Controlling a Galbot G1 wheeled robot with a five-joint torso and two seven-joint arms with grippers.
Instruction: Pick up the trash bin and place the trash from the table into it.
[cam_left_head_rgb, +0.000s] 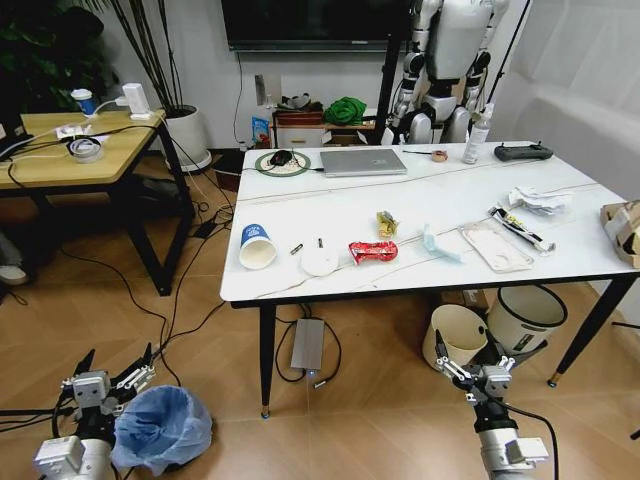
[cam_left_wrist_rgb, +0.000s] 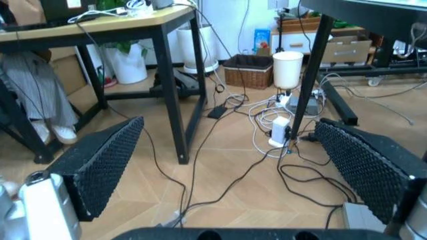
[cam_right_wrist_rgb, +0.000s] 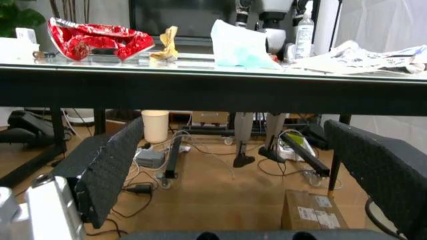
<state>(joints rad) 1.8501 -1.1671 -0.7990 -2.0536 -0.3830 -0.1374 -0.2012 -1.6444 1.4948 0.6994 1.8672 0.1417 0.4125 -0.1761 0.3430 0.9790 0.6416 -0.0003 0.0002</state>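
While the trash bin with its blue bag stands on the floor at lower left of the frame, the left hand is just beside it, fingers apart. Cup, lid and red wrapper lie on the white surface. At lower right, the right hand is also spread apart.

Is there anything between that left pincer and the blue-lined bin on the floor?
Nothing visible. The left pincer hangs open right beside the trash bin, with bare floor around them. The nearest table leg stands farther off to the side, not between them.
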